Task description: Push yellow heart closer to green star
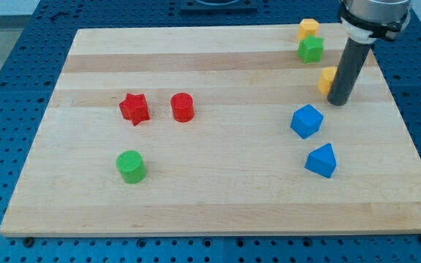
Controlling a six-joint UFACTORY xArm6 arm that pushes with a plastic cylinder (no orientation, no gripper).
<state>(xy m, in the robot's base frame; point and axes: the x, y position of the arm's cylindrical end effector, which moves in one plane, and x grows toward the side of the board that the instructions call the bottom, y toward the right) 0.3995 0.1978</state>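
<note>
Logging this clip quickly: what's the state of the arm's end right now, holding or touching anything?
No gripper: my tip holds nothing.
It stands against the yellow block, just on its right; actual contact cannot be told.

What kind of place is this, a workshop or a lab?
Probably a robotics lab: a pale wooden board of small coloured blocks lies on a blue perforated metal table, with my tip beside a yellow block.

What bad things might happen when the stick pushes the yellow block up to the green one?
1. My tip sits on the right side of the yellow heart, so a push may send it left, past the green star.
2. The star and the other yellow block stand near the board's top edge; a hard shove might knock them off.
</note>
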